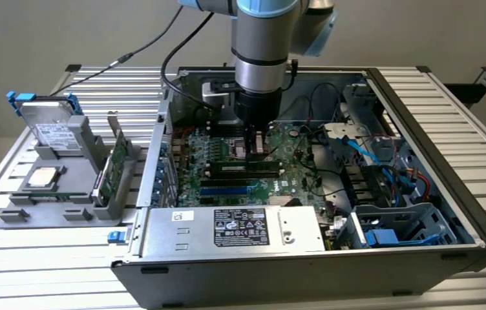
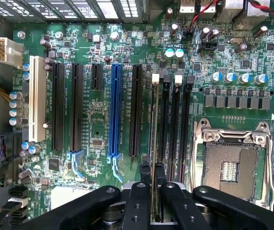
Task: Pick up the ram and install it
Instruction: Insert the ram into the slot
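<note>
Case (image 1: 450,213): open computer tower laid on its side on a slatted metal table (image 1: 19,258); power supply box (image 1: 234,229) seen at the near edge, drive cage with blue cables at the exterior view's right.
Arm (image 1: 265,39): pointed straight down into the case, over the middle of the board.
Board (image 2: 93,139): green main board; empty processor socket (image 2: 232,165) beside the memory slots, black and blue card slots (image 2: 115,110) and one white slot further off.
Holder (image 1: 62,187): grey rack on the table at the exterior view's left, outside the case; silver hard drive (image 1: 49,126) and a green card (image 1: 116,165) stood upright in it.
Claw (image 2: 151,179): fingers (image 2: 145,173) drawn close together, pinching the ram's thin top edge.
Ram (image 2: 155,134): seen edge-on in the wrist view, lined up along the first memory slot next to the black card slot; whether fully seated cannot be told. Neighbouring memory slots (image 2: 177,124) seen bare.
</note>
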